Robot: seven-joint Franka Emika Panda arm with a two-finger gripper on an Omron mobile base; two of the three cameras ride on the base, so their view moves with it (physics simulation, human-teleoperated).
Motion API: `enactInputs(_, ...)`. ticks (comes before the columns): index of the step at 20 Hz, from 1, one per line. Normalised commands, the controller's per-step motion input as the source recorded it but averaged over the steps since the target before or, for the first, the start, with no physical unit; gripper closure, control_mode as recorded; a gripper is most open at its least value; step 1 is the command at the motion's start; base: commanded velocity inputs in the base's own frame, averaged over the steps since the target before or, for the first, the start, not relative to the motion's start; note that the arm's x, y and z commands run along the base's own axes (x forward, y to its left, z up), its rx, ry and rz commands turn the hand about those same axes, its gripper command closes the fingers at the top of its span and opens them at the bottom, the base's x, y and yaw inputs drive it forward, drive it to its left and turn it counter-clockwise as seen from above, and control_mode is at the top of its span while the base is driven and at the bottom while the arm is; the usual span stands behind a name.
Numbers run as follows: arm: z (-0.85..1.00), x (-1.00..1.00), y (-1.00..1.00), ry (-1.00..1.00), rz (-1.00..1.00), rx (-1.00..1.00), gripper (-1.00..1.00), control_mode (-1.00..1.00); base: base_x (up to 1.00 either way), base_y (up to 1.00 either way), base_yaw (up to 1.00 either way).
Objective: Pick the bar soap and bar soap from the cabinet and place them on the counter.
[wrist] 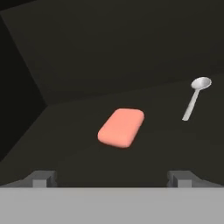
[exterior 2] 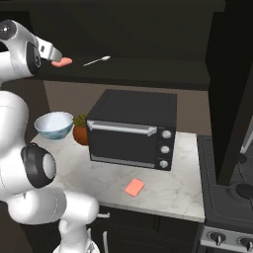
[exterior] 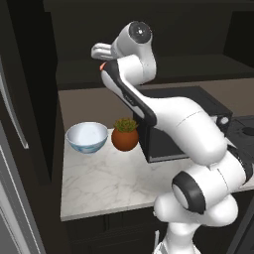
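Up inside the dark cabinet [exterior 2: 148, 44], the gripper [wrist: 112, 178] hangs with its fingers spread wide and nothing between them, its two fingertips [wrist: 41, 178] barely clearing the bottom of the hand view. A salmon-pink bar soap [wrist: 121, 127] lies flat on the cabinet shelf straight ahead of the open jaws, apart from both tips. A small silver spoon [wrist: 194, 96] rests on the same shelf at about two o'clock from the bar, well clear of it.

From the left base view the arm's own white links cover the shelf; only a sliver of pink [exterior: 102, 66] shows at the wrist, and the fingers cannot be made out. The right base view shows the bar [exterior 2: 63, 62] just beyond the hand toward the shelf's left end, and the spoon [exterior 2: 97, 61] at three o'clock from it.

A second bar soap [exterior 2: 134, 187] lies on the marble counter [exterior 2: 188, 192], at about six o'clock from the black toaster oven [exterior 2: 132, 129]; in the left base view it is hidden behind the arm. A pale blue bowl [exterior: 87, 137] and a small plant in a round terracotta pot [exterior: 124, 135] stand side by side at the counter's back, at nine o'clock from the oven. The right base view half hides the pot [exterior 2: 80, 129] behind the oven's corner, and its stove [exterior 2: 228, 212] is cut off at the right edge.
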Motion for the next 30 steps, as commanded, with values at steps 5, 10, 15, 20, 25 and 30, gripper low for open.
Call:
enactInputs(5,0.00,0.31,0.09,0.03,0.00,0.00,-1.00,-1.00,0.00,0.00,0.00)
enactInputs(10,0.00,0.28,0.10,0.06,0.00,0.00,-1.00,-1.00,0.00,0.00,0.00)
enactInputs(15,-0.07,0.25,0.09,0.09,0.00,0.00,-1.00,-1.00,0.00,0.00,0.00)
enactInputs(20,-0.10,0.19,0.05,0.04,0.00,0.00,-1.00,-1.00,0.00,0.00,0.00)
enactInputs(25,-0.13,0.18,0.04,0.02,0.00,0.00,-1.00,-1.00,0.00,0.00,0.00)
enactInputs(30,-0.09,0.19,0.05,0.01,0.00,0.00,-1.00,-1.00,0.00,0.00,0.00)
